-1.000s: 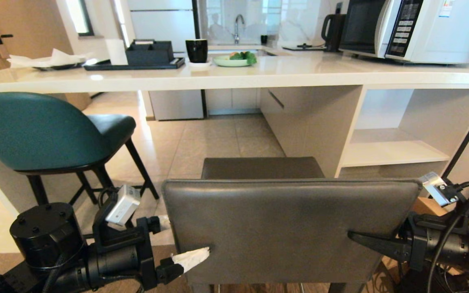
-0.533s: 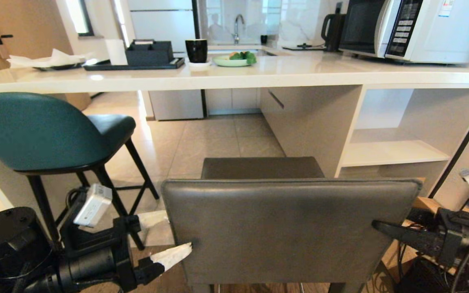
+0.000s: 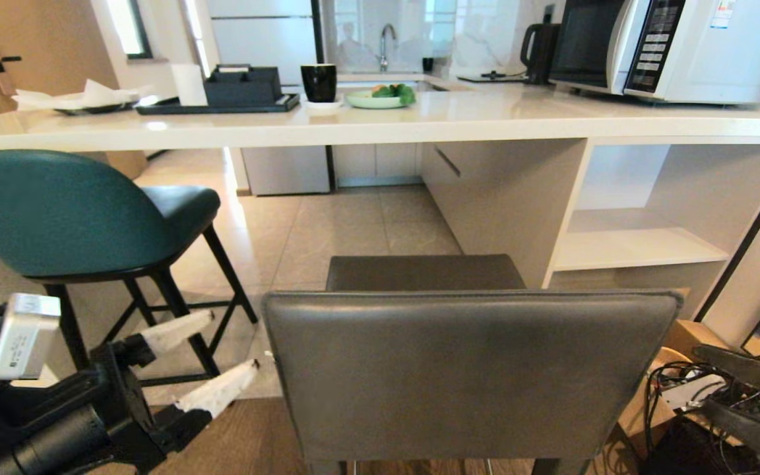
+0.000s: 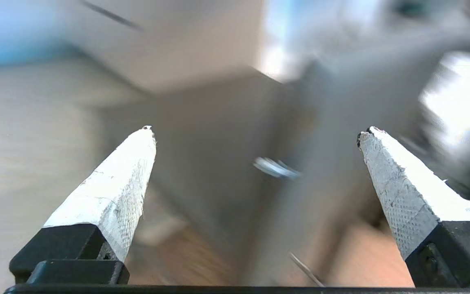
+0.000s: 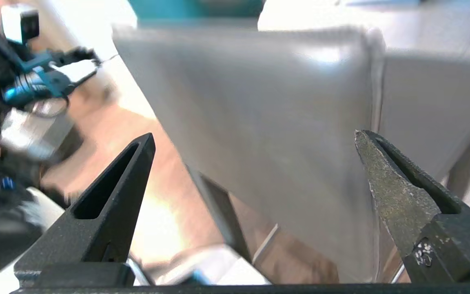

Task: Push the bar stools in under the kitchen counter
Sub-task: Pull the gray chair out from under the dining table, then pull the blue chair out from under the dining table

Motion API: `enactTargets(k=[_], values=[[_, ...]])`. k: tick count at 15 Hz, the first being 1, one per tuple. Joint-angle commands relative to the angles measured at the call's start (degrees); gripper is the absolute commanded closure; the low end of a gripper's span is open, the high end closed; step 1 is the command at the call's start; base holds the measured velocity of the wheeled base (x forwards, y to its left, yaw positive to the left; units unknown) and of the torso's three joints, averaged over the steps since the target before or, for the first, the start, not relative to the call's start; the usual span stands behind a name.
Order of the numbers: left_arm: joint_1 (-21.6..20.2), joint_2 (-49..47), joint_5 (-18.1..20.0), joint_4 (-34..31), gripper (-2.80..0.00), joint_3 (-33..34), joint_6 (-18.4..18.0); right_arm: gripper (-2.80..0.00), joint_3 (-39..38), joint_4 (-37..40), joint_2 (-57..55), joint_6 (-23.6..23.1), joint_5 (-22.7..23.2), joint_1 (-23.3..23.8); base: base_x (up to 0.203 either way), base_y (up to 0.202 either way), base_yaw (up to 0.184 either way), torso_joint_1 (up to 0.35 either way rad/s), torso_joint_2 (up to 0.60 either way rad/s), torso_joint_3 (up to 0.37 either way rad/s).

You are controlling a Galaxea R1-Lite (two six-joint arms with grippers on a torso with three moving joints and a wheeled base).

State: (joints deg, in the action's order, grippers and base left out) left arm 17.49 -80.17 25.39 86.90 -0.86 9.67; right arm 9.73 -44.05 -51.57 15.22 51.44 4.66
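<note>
Your grey stool [image 3: 469,369] stands straight ahead, its rectangular back facing you and its seat short of the desk [image 3: 380,122], so it is not yet tucked under. The teal stool [image 3: 63,211] sits to your left, angled, close by the slab's end, its seat already in under the top. Your left pincer [image 3: 215,356] hangs low beside the grey back's left edge, jaws spread wide and holding nothing. Your right pincer [image 3: 746,389] is low at the right edge of the head view, also spread wide and empty; its wrist view shows the grey backrest [image 5: 267,122] ahead of it. To push well, I'd set both pincers flat against the backrest at equal height, either side of centre, and press evenly so the stool runs straight toward the opening beside the cabinet panel [image 3: 512,198] without twisting or tipping.
</note>
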Motion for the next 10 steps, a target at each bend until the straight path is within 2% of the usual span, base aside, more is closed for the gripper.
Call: enactTargets(k=[1,3,4,6,7,8,10], values=[[-3.26,7.43,-6.55,-2.94,-2.8,-0.8,-0.7,-2.8,5.7,7.78,13.05,3.06,-7.21,0.0,0.0,0.0,0.0,0.0,0.0,0.0],[-4.45,14.5,-11.14,-12.03,-2.8,-1.29,-2.85,-2.8,12.58,19.71,17.65,4.42,-17.02,0.0,0.0,0.0,0.0,0.0,0.0,0.0],[-4.78,19.15,-13.65,-18.29,-2.8,-2.08,-4.25,-2.8,15.27,26.13,20.07,4.59,-20.51,0.0,0.0,0.0,0.0,0.0,0.0,0.0],[-5.4,29.6,-19.68,-34.77,-2.8,-6.35,-5.78,-2.8,20.43,37.24,24.77,4.55,-26.35,0.0,0.0,0.0,0.0,0.0,0.0,0.0],[-6.13,34.85,-22.72,-46.51,-2.8,-9.74,-6.16,-2.8,22.45,42.08,26.61,4.22,-29.85,0.0,0.0,0.0,0.0,0.0,0.0,0.0],[-8.09,39.93,-25.05,-56.16,-2.8,-13.15,-6.36,-2.8,23.56,45.31,27.84,2.97,-33.22,0.0,0.0,0.0,0.0,0.0,0.0,0.0],[-11.57,48.18,-27.73,-66.99,-2.8,-18.01,-6.29,-2.8,24.13,48.64,29.2,-2.38,-38.87,-0.04,0.0,0.0,0.0,0.0,0.0,0.0]])
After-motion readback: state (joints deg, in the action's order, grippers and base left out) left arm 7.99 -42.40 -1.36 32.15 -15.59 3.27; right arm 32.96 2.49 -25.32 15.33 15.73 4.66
